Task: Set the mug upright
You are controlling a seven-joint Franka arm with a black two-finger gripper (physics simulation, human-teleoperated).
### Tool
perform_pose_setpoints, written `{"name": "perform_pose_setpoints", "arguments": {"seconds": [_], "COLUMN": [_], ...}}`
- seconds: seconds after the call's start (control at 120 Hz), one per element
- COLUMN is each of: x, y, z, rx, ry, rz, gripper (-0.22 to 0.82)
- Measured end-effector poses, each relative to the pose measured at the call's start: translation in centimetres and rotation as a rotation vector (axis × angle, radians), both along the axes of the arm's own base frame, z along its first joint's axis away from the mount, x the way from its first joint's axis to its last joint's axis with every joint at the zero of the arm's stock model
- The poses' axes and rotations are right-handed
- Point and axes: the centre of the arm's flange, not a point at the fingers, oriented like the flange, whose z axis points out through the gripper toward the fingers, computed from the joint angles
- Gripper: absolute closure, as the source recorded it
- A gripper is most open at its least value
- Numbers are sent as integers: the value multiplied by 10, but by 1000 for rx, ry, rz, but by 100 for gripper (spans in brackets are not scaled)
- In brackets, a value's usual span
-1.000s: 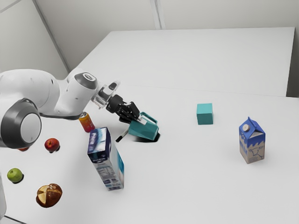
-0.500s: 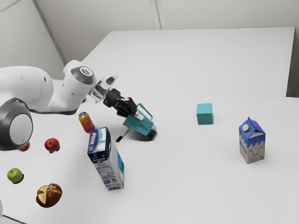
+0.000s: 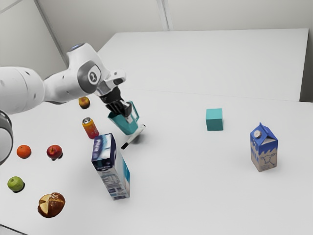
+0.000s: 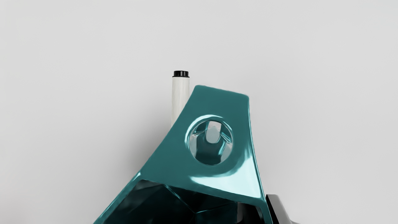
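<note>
White and grey, our arm (image 3: 68, 88) comes in from the exterior view's left, above the scattered food. Below it at that edge lies a green apple (image 3: 15, 183), with an orange (image 3: 23, 151) just beyond it. Next come a brown scored bread roll (image 3: 51, 204), nearer the camera, and a red apple (image 3: 54, 152) farther back. We see a yellow-red fruit (image 3: 84, 102) under the arm, then an orange-and-red can (image 3: 90, 128) standing upright. A tall white-and-blue box (image 3: 111, 166) stands nearer the camera.

Just past the can, our black gripper (image 3: 125, 113) has the teal mug (image 3: 126, 125) above the table (image 3: 195, 191). The mug is tilted, with its handle toward the exterior view's right and a soft shadow below. In the wrist view, our fingers are closed on the mug's wall, one inside the mouth (image 4: 248, 214) and the other outside (image 4: 277, 207). A white marker with black ends (image 3: 133, 137) lies by the mug, which partly hides it from our wrist camera. Farther along sits a teal cube (image 3: 214, 120), and last a blue-topped milk carton (image 3: 264, 149), upright and well apart from our gripper.
</note>
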Motion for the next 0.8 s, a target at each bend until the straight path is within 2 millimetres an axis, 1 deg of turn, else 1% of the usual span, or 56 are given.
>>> {"name": "perform_pose_setpoints", "arguments": {"seconds": [0.092,0.292,0.458,0.683,0.8], "x": [-4,-13,-17,-18,-19], "y": [1,14,15,10,10], "z": [1,-12,-20,-22,-26], "rx": [58,120,133,184,201], "ry": [5,46,75,89,103], "rz": [42,184,291,374,417], "gripper": [78,78,78,78,78]}}
